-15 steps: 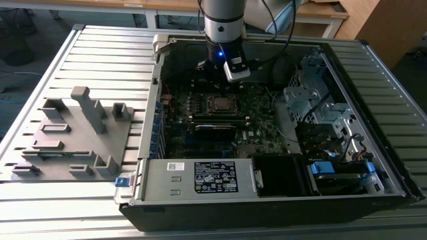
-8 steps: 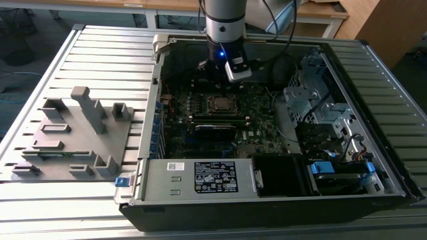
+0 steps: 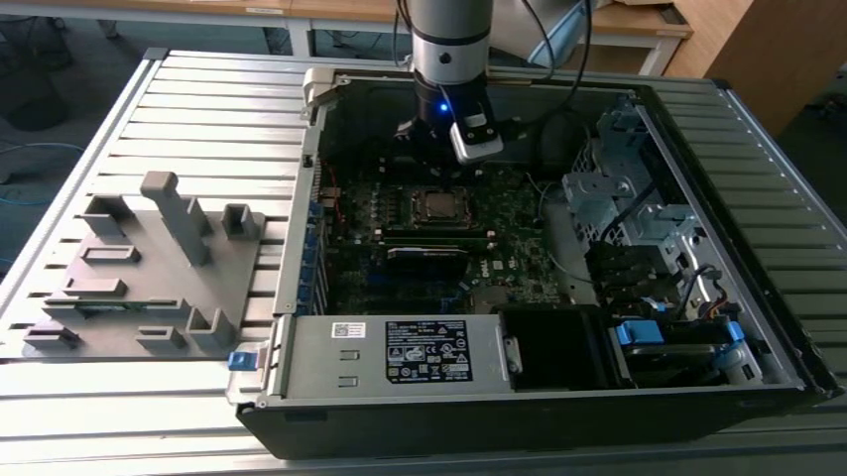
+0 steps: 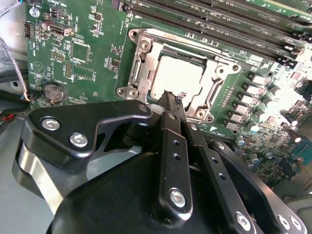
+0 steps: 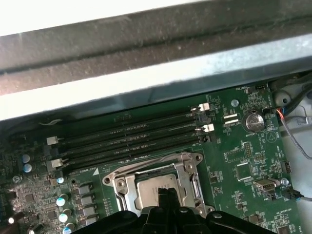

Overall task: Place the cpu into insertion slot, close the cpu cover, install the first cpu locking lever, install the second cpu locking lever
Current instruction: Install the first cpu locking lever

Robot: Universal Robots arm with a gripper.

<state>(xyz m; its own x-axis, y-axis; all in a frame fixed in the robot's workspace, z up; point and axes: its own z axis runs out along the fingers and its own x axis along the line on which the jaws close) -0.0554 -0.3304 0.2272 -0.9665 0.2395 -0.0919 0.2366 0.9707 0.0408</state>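
Silvery-grey square cpu (image 4: pixel 176 78) sat in dark metal-rimmed insertion slot (image 4: pixel 146 61), silvery frame cpu cover (image 4: pixel 217 80) down around it. My tool (image 4: pixel 171 100), fingers together, empty, tips at cover edge. Judged lever step in hand; calls for fine hooking.

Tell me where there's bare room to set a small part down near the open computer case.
Free: the slatted table behind the grey fixture block, and the strip in front of the case. Crowded: inside the case, where the end effector hangs over the cpu, between memory slots and drive cage.
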